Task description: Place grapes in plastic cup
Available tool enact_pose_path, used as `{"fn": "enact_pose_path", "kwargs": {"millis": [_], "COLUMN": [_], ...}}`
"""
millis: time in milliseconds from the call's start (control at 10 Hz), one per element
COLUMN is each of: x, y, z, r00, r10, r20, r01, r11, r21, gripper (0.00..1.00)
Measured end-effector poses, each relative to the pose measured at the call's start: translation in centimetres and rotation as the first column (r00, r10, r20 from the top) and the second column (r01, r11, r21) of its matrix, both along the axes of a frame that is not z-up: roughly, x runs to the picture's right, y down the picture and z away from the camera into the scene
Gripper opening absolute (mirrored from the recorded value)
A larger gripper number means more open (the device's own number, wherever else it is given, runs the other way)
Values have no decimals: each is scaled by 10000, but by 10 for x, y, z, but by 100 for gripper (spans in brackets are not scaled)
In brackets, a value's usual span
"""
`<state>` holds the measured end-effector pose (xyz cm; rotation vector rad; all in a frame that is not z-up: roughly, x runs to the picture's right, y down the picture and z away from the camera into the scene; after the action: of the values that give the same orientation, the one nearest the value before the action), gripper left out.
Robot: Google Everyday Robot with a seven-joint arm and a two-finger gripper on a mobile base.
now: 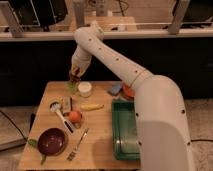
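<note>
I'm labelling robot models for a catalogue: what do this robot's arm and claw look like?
The arm is cased in smooth, off-white rounded shells: thick tubular segments that grow much wider toward the near end, with small dark dots along them. No loose cables show. The claw, small and dark against the white, sits at the arm's tip above the plastic cup.

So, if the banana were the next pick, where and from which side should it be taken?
Grip the banana at its middle, probably straight down from above, closing across its narrow width. It lies flat on the table, long axis left to right, with bare wood along both long sides. The gripper is at the table's far left, above the plastic cup.
</note>
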<state>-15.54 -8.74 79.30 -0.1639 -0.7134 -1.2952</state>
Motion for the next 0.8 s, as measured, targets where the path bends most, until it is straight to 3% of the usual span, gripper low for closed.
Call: {"fn": "enact_pose_path", "kwargs": {"millis": [800], "x": [-27], "y": [-2], "z": [13], "r00": [10000], "r10": [5], "r20": [-58], "r01": [-6], "r11": [9998], "r21": [-213], "gripper": [0]}}
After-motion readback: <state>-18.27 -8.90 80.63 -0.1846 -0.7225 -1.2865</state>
